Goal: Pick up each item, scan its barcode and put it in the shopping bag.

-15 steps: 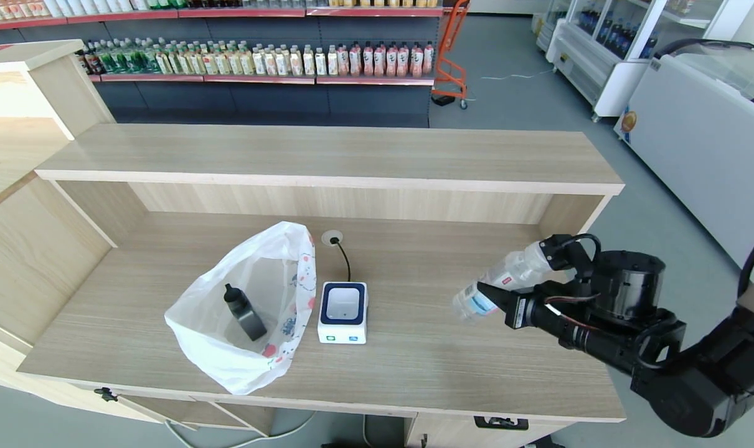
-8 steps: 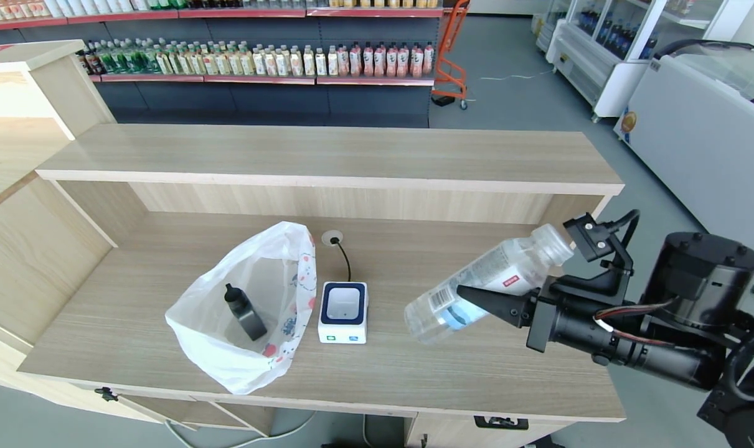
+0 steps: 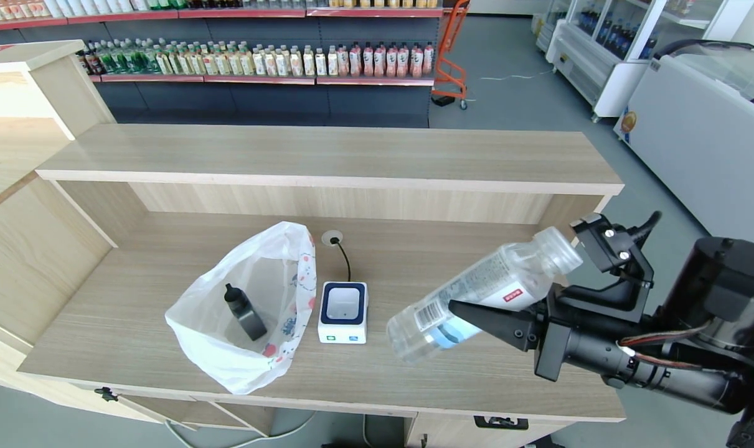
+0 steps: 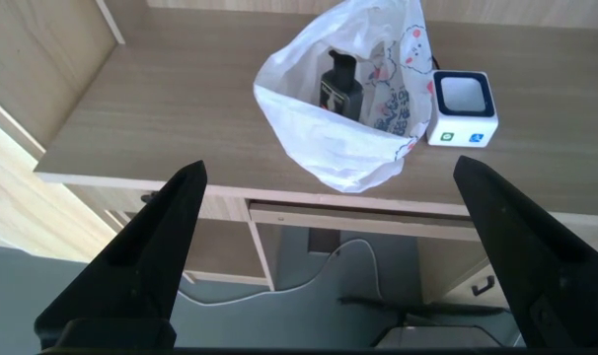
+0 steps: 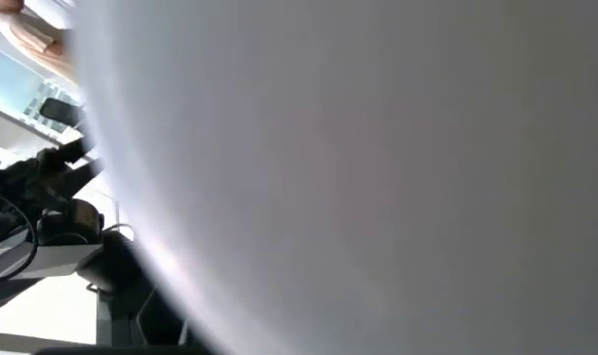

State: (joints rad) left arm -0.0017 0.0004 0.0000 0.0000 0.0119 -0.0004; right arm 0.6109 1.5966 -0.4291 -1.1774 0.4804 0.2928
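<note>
Clamps the right gripper (image 3: pixel 470 300) shut around the labelled middle of a clear water bottle (image 3: pixel 485 280). Holds it tilted, with the capped neck up and back beside the wrist and the base down and forward, barcode (image 3: pixel 428 316) near the low end. Hangs above the wooden counter (image 3: pixel 451 379), off its surface. Points the bottle's base toward a white scanner (image 3: pixel 343 312) close ahead, its cable (image 3: pixel 345 258) leaving the far side. Beyond the scanner and just beside it, meets a white shopping bag (image 3: pixel 227 361), mouth open, black bottle (image 3: pixel 245 311) leaning inside.

Spreads the left gripper (image 4: pixel 329 170) wide apart, out off the counter's near edge, shopping bag (image 4: pixel 319 148) and scanner (image 4: pixel 462 108) ahead of the fingertips.
</note>
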